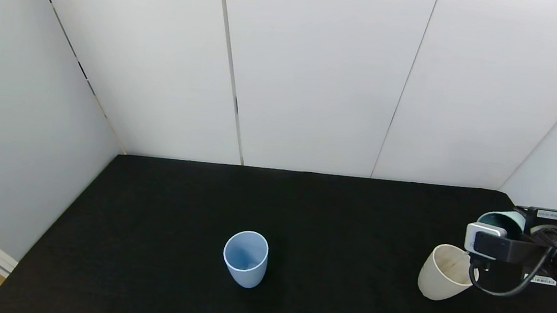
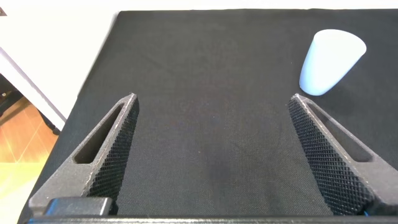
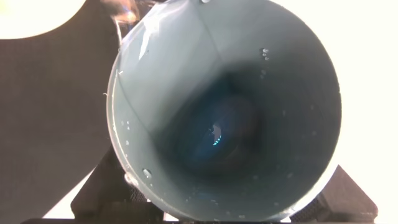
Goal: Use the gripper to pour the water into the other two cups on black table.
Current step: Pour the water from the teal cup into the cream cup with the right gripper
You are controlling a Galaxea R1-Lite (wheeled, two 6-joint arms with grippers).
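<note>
Two handleless tapered cups stood on the large matte black table (image 1: 159, 227): a light blue cup (image 1: 245, 258) near the middle, upright, and a cream-beige cup (image 1: 443, 272) far to the right. We saw the right gripper (image 1: 508, 240) at the right edge of the table, closed around a mint-green cup with a dark teal inside (image 1: 503, 219). This cup was tipped over strongly, with its mouth toward the cream-beige cup just below and beside it. In the right wrist view the teal inside (image 3: 224, 118) showed only droplets on the wall, and a small glint of water (image 3: 127, 12) hung at the rim, near the pale rim of the cream-beige cup (image 3: 31, 15).

We judged that the pour into the cream-beige cup was under way or close to its end. The main risk was spilling: the cream-beige cup seemed to lean in the head view, and we could not tell whether the gripper touched it. A push from the gripper could turn it over. Another risk was that too little water remained for the light blue cup, which stood well apart to the left.

The left gripper (image 2: 211, 155) hung high over the bare table with its jaws wide apart, holding nothing; the light blue cup (image 2: 329, 61) stood farther off.
</note>
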